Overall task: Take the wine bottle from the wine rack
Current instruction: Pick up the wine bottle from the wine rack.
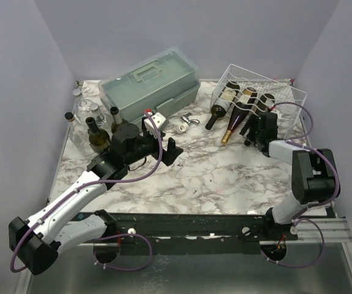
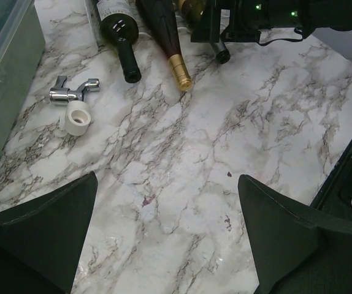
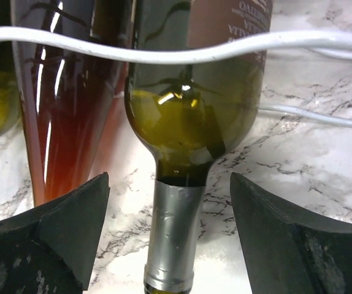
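You have three wine bottles [image 1: 216, 113] [image 1: 234, 122] [image 3: 188, 110] in one wine rack [image 1: 286, 92] at the desk's [image 1: 194, 177] far right corner. One toolbox [image 1: 148, 86] and two upright dark bottles [image 1: 96, 138] [image 1: 116, 119] sit farther left.

I get soft, even light from overhead on the marble table [image 1: 225, 177], with only faint shadows. In my right wrist view the wine bottle [image 3: 188, 122] carries bright glare streaks on its glass. Around its neck the picture is fairly clear and bright. My overhead view stays sharp.

Left hand [image 2: 167, 177], right hand [image 3: 168, 177]: seemingly agape
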